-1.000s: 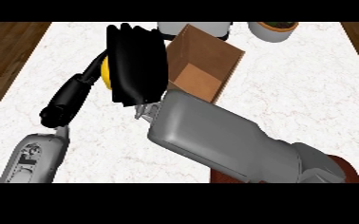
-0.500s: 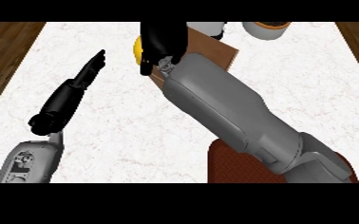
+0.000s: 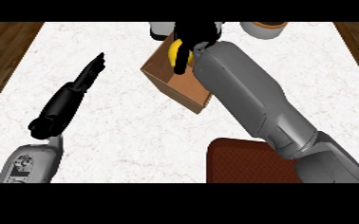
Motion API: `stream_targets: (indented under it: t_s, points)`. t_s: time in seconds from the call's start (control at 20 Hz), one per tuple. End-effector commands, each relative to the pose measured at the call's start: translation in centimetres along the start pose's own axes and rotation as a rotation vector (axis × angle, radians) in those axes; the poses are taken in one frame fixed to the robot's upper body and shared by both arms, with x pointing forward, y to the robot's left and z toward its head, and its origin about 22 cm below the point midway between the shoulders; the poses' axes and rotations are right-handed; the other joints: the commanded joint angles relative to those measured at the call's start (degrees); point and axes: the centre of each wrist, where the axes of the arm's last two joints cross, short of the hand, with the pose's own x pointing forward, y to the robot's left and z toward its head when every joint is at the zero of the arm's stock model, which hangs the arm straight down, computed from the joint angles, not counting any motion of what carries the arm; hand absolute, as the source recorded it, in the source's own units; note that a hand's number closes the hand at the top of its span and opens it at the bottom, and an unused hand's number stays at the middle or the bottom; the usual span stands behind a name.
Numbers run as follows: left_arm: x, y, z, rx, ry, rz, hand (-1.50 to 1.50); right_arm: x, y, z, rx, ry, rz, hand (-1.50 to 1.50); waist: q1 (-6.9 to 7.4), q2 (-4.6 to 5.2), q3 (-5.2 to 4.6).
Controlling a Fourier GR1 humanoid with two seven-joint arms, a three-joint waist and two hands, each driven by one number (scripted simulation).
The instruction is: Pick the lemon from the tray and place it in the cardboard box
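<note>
The yellow lemon point(image 3: 175, 51) is in my right hand point(image 3: 193, 35), whose black fingers curl round it and hide most of it. Hand and lemon hang over the far part of the open cardboard box point(image 3: 172, 78), which sits in the middle of the white counter. My grey right forearm point(image 3: 256, 99) crosses the box's right side. The dark red tray point(image 3: 249, 163) lies at the near right, partly under that forearm. My left hand point(image 3: 70, 99) rests open at the left, fingers straight and pointing away.
A wide grey appliance point(image 3: 160, 30) stands just behind the box, partly hidden by my right hand. A grey bowl with brown contents point(image 3: 265, 28) sits at the far right. Brown wooden floor point(image 3: 14, 42) shows past the counter's left and right edges.
My right hand has carried the lemon rightward and farther away, from the box's left side to above its opening. The left hand has stayed at the left, open.
</note>
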Motion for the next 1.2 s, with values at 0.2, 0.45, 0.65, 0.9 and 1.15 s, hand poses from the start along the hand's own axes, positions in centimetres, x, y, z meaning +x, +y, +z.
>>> stream_targets:
  t_s: [0.2, 0.45, 0.65, 0.9, 1.15]
  points:
    - [0.2, 0.8, 0.8, 0.004, 0.001, 0.002, 0.0, -2.4, 1.3, -1.2, 0.191, -0.158, -0.052, -1.5, 0.27, 0.0, 0.03]
    - [0.3, -0.2, -0.1, 0.019, 0.002, -0.003, 0.0, -3.1, -0.1, -0.2, -0.043, -0.322, -0.353, -1.5, -0.82, -0.19, 0.12]
    - [0.0, -0.3, 0.2, 0.014, 0.017, 0.02, 0.0, -4.0, -1.5, 0.1, -0.189, -0.324, -0.853, -1.5, -1.38, -0.25, 0.32]
    - [0.4, 0.2, 0.2, 0.015, -0.002, 0.007, 0.0, -8.6, -1.6, -1.0, -0.26, -0.199, -1.128, -1.5, -0.54, -0.01, 0.09]
    - [0.1, 1.3, 1.3, 0.007, 0.006, -0.012, 0.0, -14.2, 0.3, -1.3, -0.356, -0.176, -1.164, -1.5, -0.49, -0.15, 0.06]
